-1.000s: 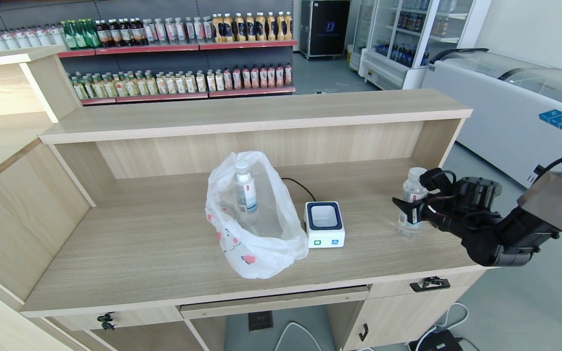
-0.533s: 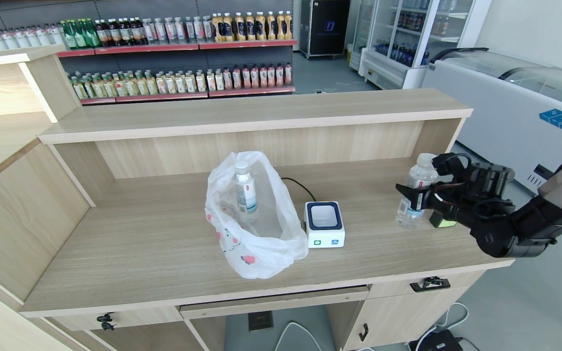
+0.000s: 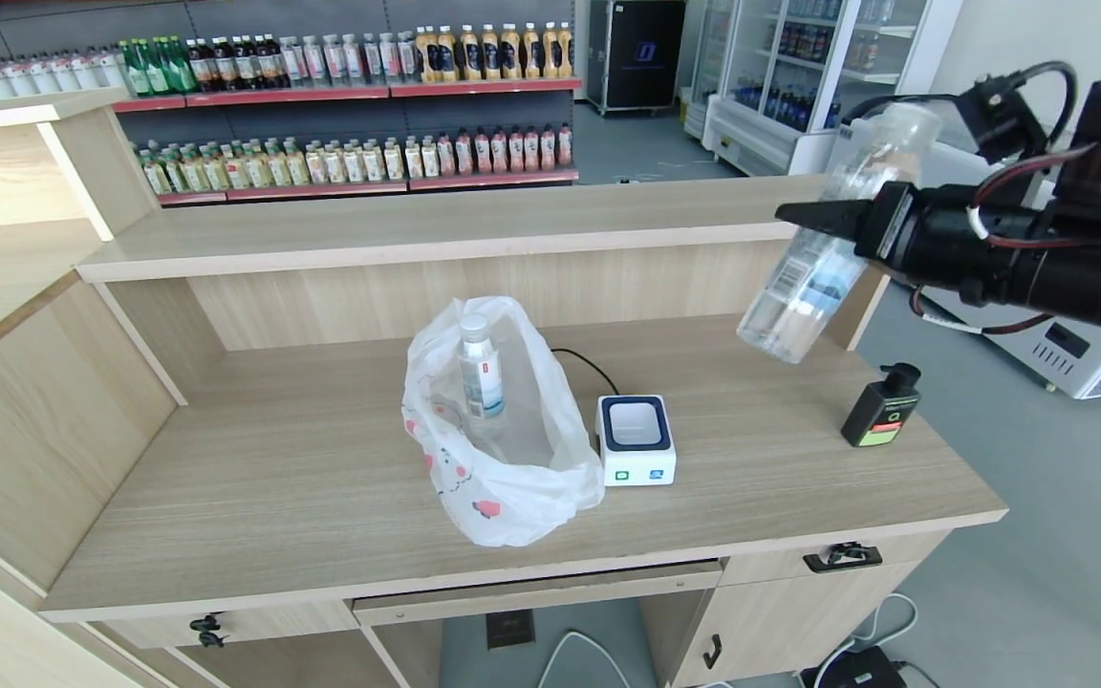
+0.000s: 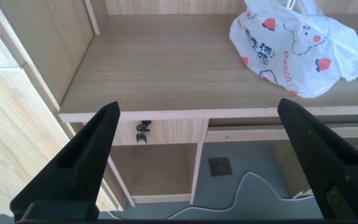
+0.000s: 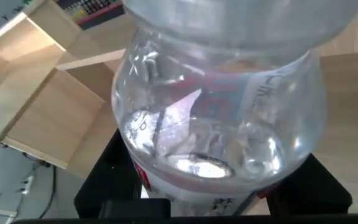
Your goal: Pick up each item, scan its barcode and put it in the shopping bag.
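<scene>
My right gripper (image 3: 847, 220) is shut on a clear water bottle (image 3: 813, 258), held tilted high above the counter's right part, its base pointing down toward the scanner. Seen from the right wrist, that water bottle (image 5: 219, 118) sits close between the dark fingers. The white scanner (image 3: 636, 440) with a dark-rimmed window sits on the counter beside the white shopping bag (image 3: 493, 449), which holds another bottle (image 3: 481, 373) upright. A small black pump bottle (image 3: 880, 408) stands at the counter's right end. My left gripper (image 4: 201, 162) hangs open off the counter's front edge, with the shopping bag (image 4: 297, 50) beyond it.
The wooden counter (image 3: 321, 478) has a raised back shelf (image 3: 512, 225) and side walls. A black cable (image 3: 584, 363) runs from the scanner to the back. Drawers with black handles (image 3: 842, 556) lie below the front edge. Store shelves and freezers stand behind.
My right gripper has lifted the water bottle off the counter, up and tilted. The black pump bottle that the arm hid is now in plain view.
</scene>
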`<state>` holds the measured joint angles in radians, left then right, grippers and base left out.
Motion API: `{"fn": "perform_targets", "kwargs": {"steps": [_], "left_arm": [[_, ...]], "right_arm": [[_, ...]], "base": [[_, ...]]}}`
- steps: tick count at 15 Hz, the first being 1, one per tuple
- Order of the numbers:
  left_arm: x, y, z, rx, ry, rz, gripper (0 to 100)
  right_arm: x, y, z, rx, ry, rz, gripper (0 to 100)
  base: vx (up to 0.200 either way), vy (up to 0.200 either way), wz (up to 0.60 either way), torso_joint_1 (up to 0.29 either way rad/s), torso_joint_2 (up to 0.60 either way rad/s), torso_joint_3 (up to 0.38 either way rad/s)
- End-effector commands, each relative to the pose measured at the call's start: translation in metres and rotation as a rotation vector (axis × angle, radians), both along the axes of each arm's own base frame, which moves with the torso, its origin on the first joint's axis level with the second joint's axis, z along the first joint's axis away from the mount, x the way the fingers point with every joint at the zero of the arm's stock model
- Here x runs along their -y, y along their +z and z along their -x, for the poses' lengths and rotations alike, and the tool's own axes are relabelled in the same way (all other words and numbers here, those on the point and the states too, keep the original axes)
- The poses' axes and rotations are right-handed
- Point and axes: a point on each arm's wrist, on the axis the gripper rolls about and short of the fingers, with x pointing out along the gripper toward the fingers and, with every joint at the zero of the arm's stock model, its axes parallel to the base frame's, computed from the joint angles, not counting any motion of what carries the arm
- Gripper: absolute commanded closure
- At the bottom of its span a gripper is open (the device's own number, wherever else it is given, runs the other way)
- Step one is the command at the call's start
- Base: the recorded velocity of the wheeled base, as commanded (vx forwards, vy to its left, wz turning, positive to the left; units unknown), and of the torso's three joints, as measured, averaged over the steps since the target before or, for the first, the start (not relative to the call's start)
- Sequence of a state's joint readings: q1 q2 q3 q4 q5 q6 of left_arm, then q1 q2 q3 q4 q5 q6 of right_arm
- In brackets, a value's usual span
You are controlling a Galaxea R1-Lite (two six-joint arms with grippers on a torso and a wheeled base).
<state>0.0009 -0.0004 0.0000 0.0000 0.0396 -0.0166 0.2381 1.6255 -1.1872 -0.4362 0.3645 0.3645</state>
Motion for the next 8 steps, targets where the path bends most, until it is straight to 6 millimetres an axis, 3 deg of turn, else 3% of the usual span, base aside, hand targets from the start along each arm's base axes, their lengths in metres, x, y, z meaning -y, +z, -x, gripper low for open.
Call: {"fn": "perform_targets", "kwargs": {"steps": [1,6,8], "left_arm": [[0.0,0.0,0.0,0.0,0.001,0.0,0],[0.0,0.0,0.0,0.0,0.001,0.0,0],[0.0,0.0,0.0,0.0,0.001,0.0,0]], "right_arm": [[-0.016,0.061,0.058,0.115,0.123,-0.116,100],[-0.049,0.047,0.11,0.011,0.336,-0.093,100],[-0.05,0.043,0.13,-0.041,0.39,-0.061,100]], "base": [[0.0,0.0,0.0,0.0,0.0,0.0],[0.0,0.0,0.0,0.0,0.0,0.0],[0.0,0.0,0.0,0.0,0.0,0.0]]}}
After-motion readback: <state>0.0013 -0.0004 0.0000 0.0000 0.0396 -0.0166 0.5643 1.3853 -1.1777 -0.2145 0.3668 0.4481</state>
